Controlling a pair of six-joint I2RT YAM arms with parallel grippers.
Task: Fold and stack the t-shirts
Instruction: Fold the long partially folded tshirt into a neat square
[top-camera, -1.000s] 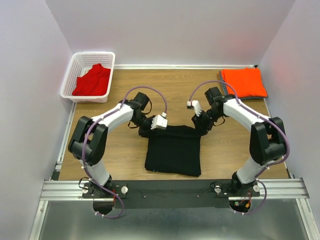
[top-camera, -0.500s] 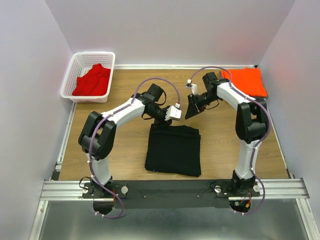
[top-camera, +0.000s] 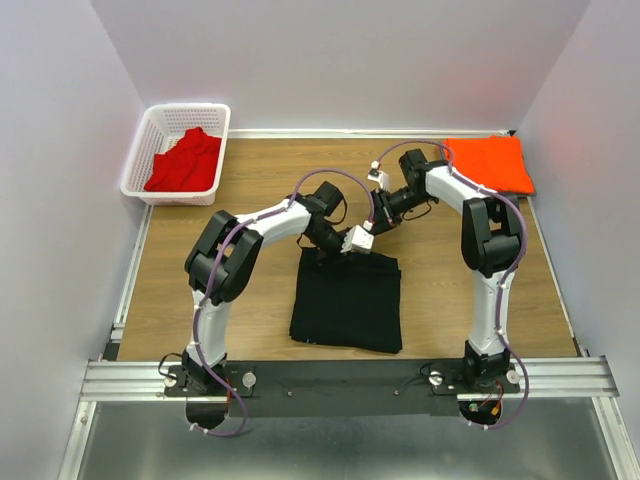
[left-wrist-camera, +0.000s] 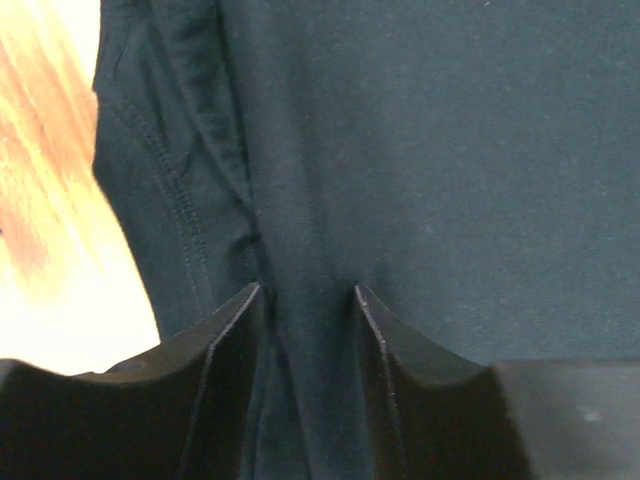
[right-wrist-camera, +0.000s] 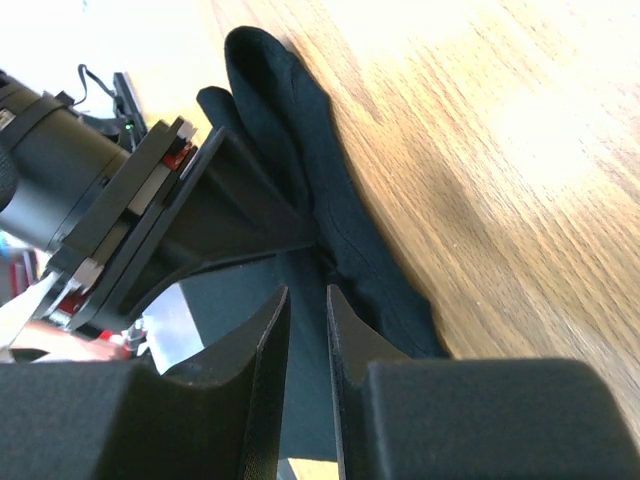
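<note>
Left gripper (left-wrist-camera: 307, 297) closing on the black t-shirt (top-camera: 345, 300) at its top edge; right gripper (right-wrist-camera: 305, 300) nearly closed, empty. I'd worry they're crowded mid-frame: collision, or the fold gets dragged.

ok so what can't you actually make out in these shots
- right wrist: whether the right gripper holds anything; the slit between its fingers is narrow and dark
- left wrist: most of the black t-shirt beyond the left gripper, cut off by the frame; table blurred, washed out
- top: how the red t-shirt lies in the basket, too small
- top: both grippers' fingertips, tiny and dark against black cloth
</note>
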